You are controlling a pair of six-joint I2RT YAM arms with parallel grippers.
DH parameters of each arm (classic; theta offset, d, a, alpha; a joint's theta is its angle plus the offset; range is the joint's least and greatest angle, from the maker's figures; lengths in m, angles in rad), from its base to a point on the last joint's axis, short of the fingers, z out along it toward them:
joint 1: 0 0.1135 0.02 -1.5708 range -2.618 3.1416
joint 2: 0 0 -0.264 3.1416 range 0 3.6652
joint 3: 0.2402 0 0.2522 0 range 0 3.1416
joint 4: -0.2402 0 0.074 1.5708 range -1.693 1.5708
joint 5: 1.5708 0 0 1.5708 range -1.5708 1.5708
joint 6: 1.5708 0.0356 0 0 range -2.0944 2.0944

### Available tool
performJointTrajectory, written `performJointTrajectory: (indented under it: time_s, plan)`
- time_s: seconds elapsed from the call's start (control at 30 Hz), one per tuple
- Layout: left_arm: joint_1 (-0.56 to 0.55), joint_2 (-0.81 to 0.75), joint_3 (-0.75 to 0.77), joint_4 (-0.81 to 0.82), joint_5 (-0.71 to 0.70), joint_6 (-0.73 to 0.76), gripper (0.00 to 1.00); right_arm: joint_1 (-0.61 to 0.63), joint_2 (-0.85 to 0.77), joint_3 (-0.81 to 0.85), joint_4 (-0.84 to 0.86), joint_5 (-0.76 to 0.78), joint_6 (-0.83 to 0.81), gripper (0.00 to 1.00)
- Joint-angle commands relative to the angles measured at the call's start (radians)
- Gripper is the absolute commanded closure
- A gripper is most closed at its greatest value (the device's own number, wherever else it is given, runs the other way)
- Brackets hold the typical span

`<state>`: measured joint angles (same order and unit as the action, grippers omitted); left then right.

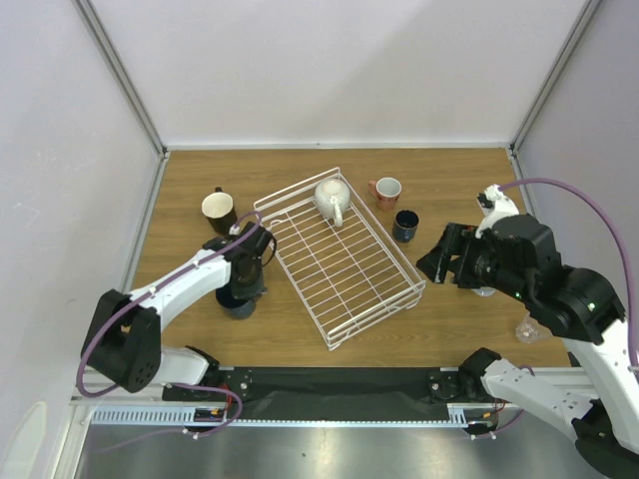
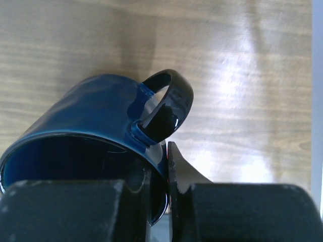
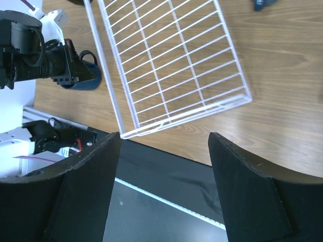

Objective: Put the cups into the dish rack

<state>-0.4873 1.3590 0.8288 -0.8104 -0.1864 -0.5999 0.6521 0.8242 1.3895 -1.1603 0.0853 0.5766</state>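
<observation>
The left claw (image 1: 246, 282) is pinching the navy blue mug (image 1: 238, 301). In the left wrist view its two fingers (image 2: 182, 177) are pressing together on the mug's wall (image 2: 91, 116), one inside the rim and one outside, just beside the glossy dark handle (image 2: 169, 103). The mug is standing on the wooden table (image 1: 180, 190), directly under this claw.

The dish rack (image 1: 292, 276) is lying just to the right of the left claw, close to the mug but not touching it. A cream-white mug (image 1: 330, 200) is sitting inside the rack at its far corner, beyond and to the right of the left claw. A black mug with white inside (image 1: 218, 208) is standing on the table just beyond that claw.

The right claw (image 1: 439, 261) is hanging above the table with its fingers (image 3: 91, 191) spread wide and gripping nothing. The rack (image 3: 171, 60) is lying to its left, near but apart. A dark navy mug (image 1: 405, 226) and a salmon-pink mug (image 1: 386, 191) are standing beyond this claw, slightly to its left.
</observation>
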Motion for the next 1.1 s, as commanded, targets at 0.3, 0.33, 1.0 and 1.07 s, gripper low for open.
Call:
performJointTrajectory:
  time_s: [0.3, 0.33, 1.0, 1.07]
  plan:
    - [0.061, -0.375, 0.417, -0.166, 0.287, 0.014, 1.0, 0.004, 0.185, 0.005, 0.229, -0.304, -0.05, 0.15]
    - [0.061, -0.421, 0.421, -0.127, 0.33, -0.016, 1.0, 0.006, 0.196, 0.006, 0.25, -0.329, -0.049, 0.15]
    - [0.061, -0.597, -0.152, 1.557, 0.798, -1.126, 1.0, 0.043, 0.314, 0.031, 0.694, -0.707, -0.096, 0.0]
    - [0.059, -0.583, -0.146, 1.623, 0.814, -1.164, 1.0, 0.044, 0.322, 0.032, 0.721, -0.717, -0.084, 0.0]
